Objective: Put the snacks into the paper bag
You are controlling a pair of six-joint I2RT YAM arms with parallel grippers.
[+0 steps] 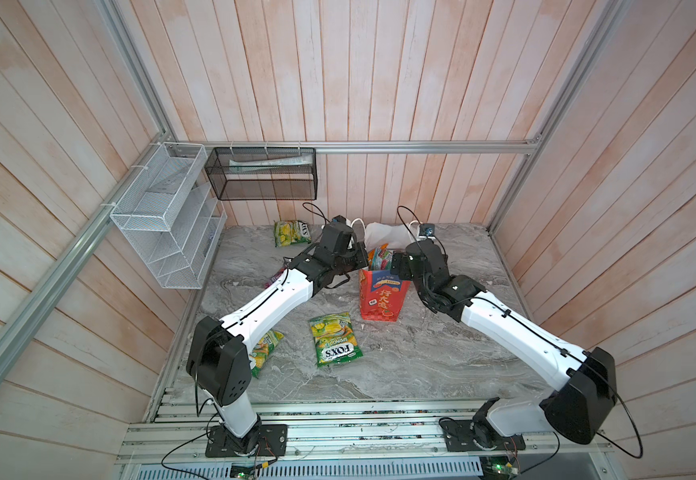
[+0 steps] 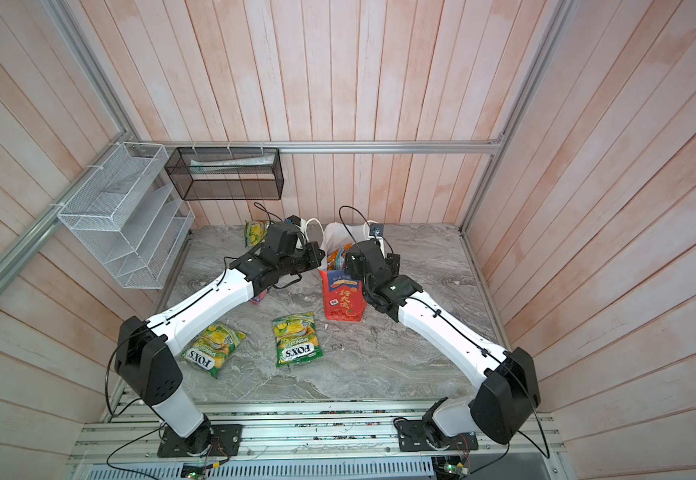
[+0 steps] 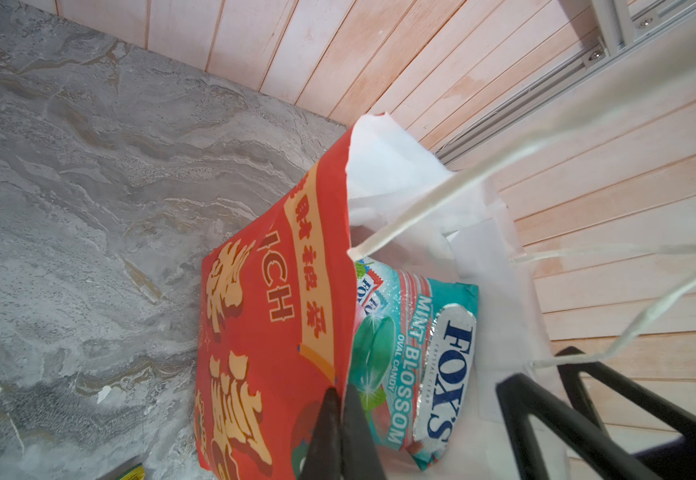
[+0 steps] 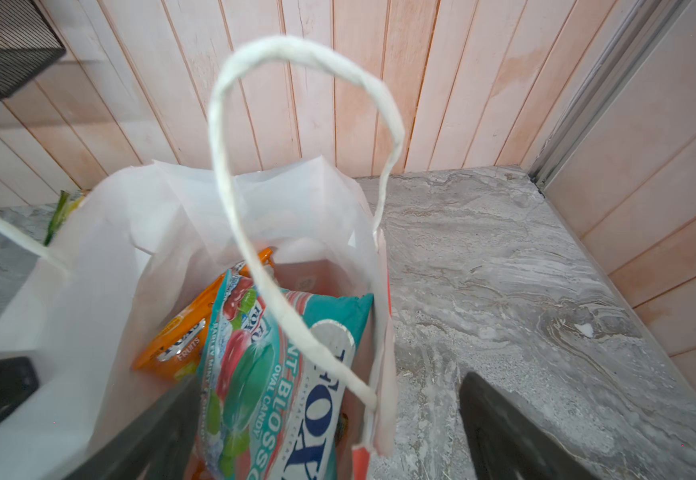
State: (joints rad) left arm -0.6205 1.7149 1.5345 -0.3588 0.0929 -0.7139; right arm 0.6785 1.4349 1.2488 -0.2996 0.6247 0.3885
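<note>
- Where the left gripper (image 3: 340, 390) meets the paper bag (image 3: 263, 332), its jaws are clenched on the red side wall at the rim, with one finger outside and one inside.
- The right gripper (image 4: 329, 382) has its jaws wide apart and grasps nothing. One finger is inside the bag and the other is outside over the table (image 4: 525, 270), so the bag's wall stands between them.
- The teal packet (image 4: 275, 374) is in the bag, just beside that inner finger; I cannot tell if they touch.
- Its long axis runs across the bag from side to side, with the "FOX'S" lettering across one end. An orange packet (image 4: 180, 340) leans tilted behind it.
- The bag stands upright with the mouth up, and a white cord handle (image 4: 304, 208) arches above the opening.
- In both top views the bag is at the far middle of the table, near the back wall.
- One green-yellow packet (image 1: 335, 338) lies flat in front of the bag, a second (image 2: 213, 349) near the left arm, and a third (image 1: 292, 232) by the back wall.
- Bare marble shows to the right of the bag up to the side wall.
</note>
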